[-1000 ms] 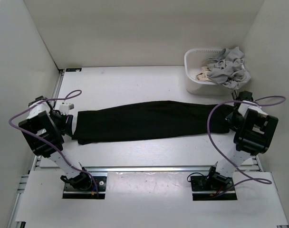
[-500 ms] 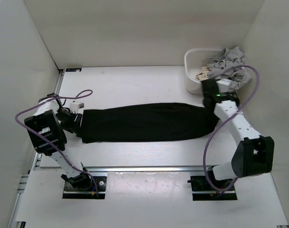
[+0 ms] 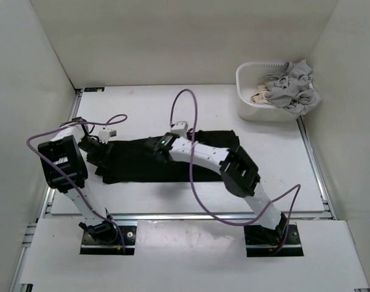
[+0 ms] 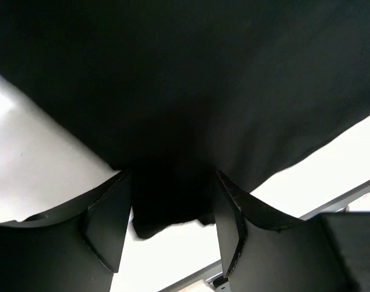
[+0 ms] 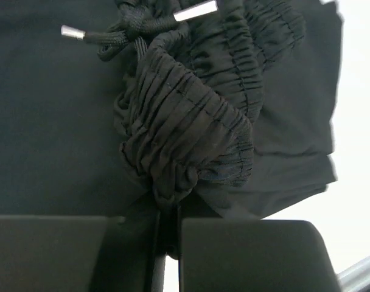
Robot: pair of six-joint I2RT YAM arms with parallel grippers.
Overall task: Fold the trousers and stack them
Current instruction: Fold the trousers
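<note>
Item: the trousers [image 3: 133, 164], black, soft, matte; location: left-centre of the table [image 3: 282, 176], lying crosswise, the waist end doubled back over the legs so that the fold sits to the right and the lower layer runs on leftward. Right gripper [image 3: 162, 145]: over the middle of the garment; wrist view shows its jaws pressed together on a gathered bunch of the elastic waistband [image 5: 191, 121], drawstring [image 5: 130, 27] with metal tips loose above. Left gripper [image 3: 95, 151]: at the leg-end; wrist view shows its fingers [image 4: 106, 219] standing apart with a tab of black cloth lying in the gap, no visible nip. Also present: white basket [image 3: 249, 109] at the far right, well apart, holding grey garments [image 3: 294, 85]. Step in hand, by judgement: halving the length, waist toward hems. Handling notes: travel the waistband low and level until its edge meets the leg-ends, keeping the upper layer square over the lower; the pinch holds only a bunch, so the rest of the waist may trail and crease; the left gripper should pin the hems against dragging; release only once the cloth lies flat, then smooth the fold outward
</note>
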